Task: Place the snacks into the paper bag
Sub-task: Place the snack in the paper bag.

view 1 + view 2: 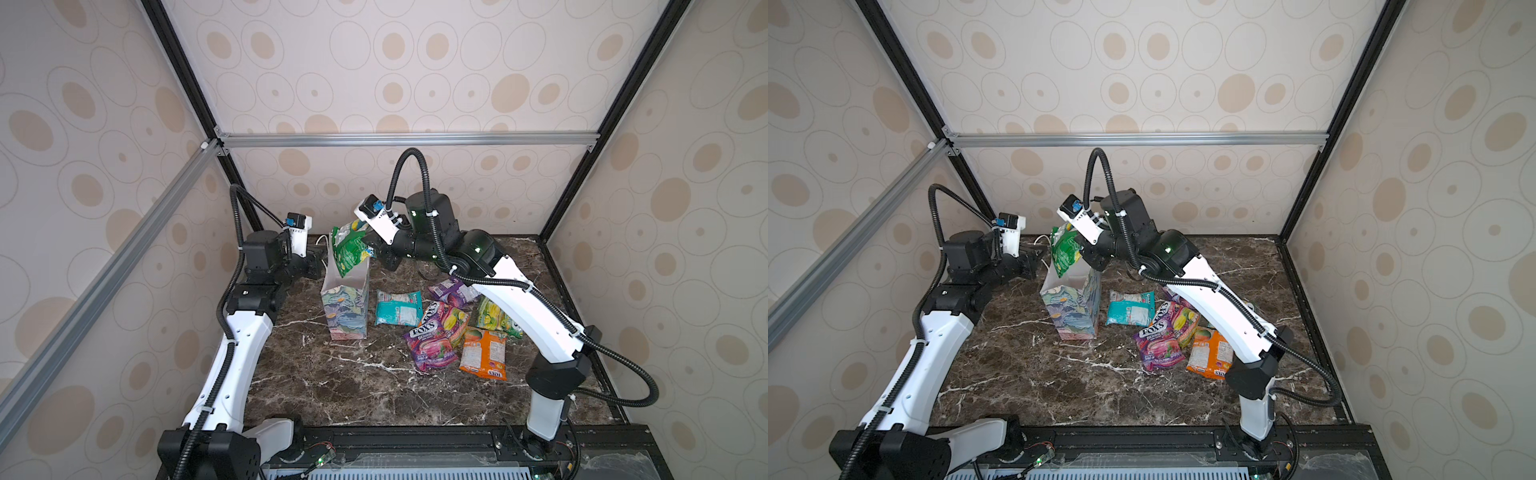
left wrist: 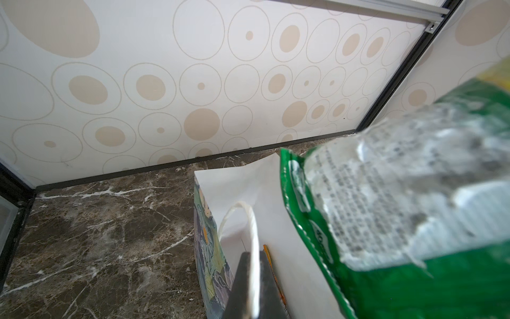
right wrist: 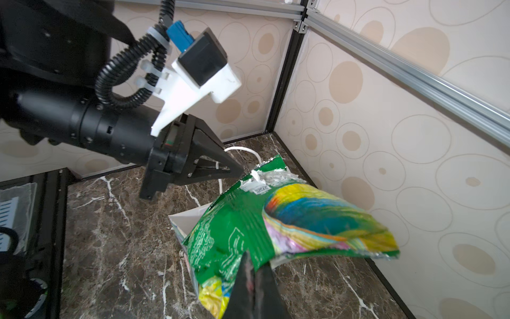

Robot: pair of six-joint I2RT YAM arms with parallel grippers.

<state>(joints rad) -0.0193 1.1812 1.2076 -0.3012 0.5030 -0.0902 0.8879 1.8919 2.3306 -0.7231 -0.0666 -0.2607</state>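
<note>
Over the bag's (image 1: pixel 345 309) open mouth, the right claw (image 3: pixel 253 262) is clamped on a green packet (image 3: pixel 237 232) whose lower end dips inside the rim. Just beside it, the left claw (image 2: pixel 252 258) pinches the bag's cord handle (image 2: pixel 252 221). The other packets (image 1: pixel 398 307) lie on the table (image 1: pixel 332 386) beneath the right claw's arm.

Soft, even light fills both top views, and shadows on the desk (image 1: pixel 332 386) are weak. The wrist views stretch toward their edges. In the left wrist view the green packet (image 2: pixel 414 207) is very near and blurred, while the wallpaper (image 2: pixel 193 82) behind is sharp.
</note>
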